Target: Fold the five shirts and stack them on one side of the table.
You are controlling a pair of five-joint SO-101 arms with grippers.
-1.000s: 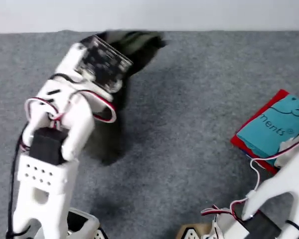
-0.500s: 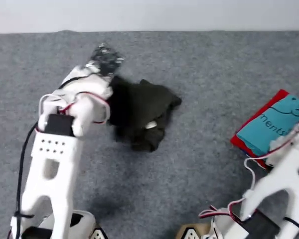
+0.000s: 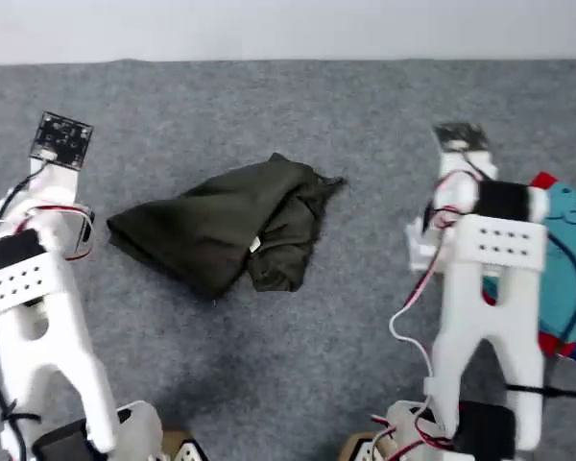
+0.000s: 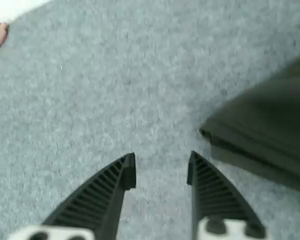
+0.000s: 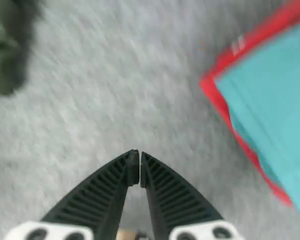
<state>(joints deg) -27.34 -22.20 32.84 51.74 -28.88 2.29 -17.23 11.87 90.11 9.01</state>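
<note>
Dropped since earlier, the dark shirt [image 3: 221, 226] is left crumpled just beside the spread left end effector [image 4: 161, 165].
Right end effector [image 5: 135, 160] is pressed together; limp, light cloth is best pinched at a corner.

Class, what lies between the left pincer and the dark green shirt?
Only bare grey table covering: in the left wrist view the open left pincer hangs beside the dark green shirt, apart from its edge.
</note>
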